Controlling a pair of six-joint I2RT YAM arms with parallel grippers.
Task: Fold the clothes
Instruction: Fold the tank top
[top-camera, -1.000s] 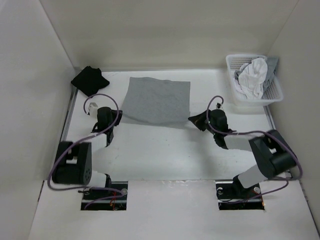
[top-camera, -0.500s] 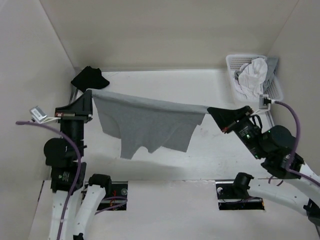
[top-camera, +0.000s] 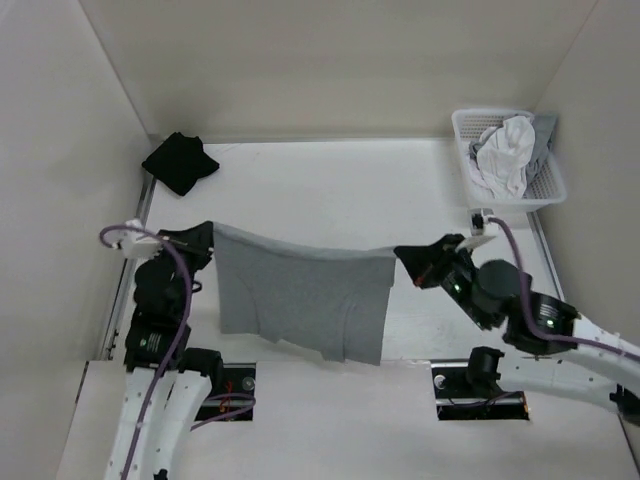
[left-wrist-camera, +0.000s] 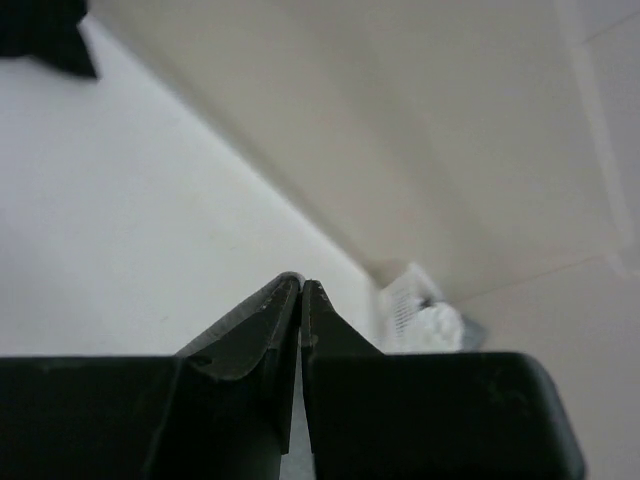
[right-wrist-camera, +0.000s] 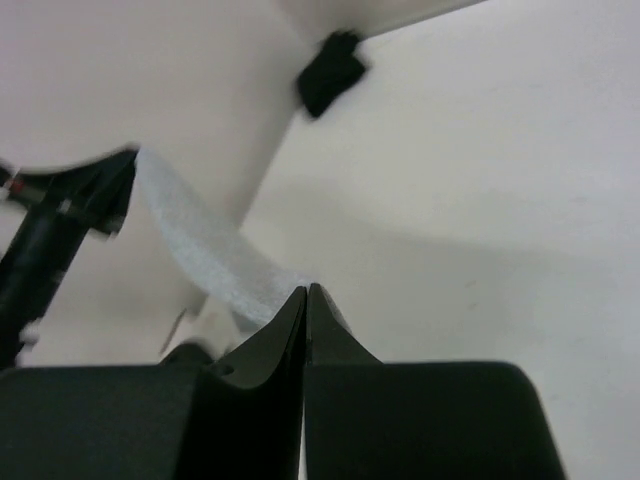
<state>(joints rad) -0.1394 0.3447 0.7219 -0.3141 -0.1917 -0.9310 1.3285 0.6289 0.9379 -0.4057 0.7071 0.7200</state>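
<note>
Grey top (top-camera: 300, 300) hangs taut (hem dangling) between left claw (top-camera: 207, 236) and right claw (top-camera: 402, 257), each clenching a corner.

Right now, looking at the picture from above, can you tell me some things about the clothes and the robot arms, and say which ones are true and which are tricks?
1. The grey top hangs in the air, stretched between the two arms. True.
2. The left jaws and the right jaws are both wide open. False: both are shut, each pinching an upper corner of the grey top.
3. The black cloth lies in the basket. False: it lies on the table in the far left corner. The basket holds white and grey laundry.
4. The basket stands at the far right of the table. True.
</note>
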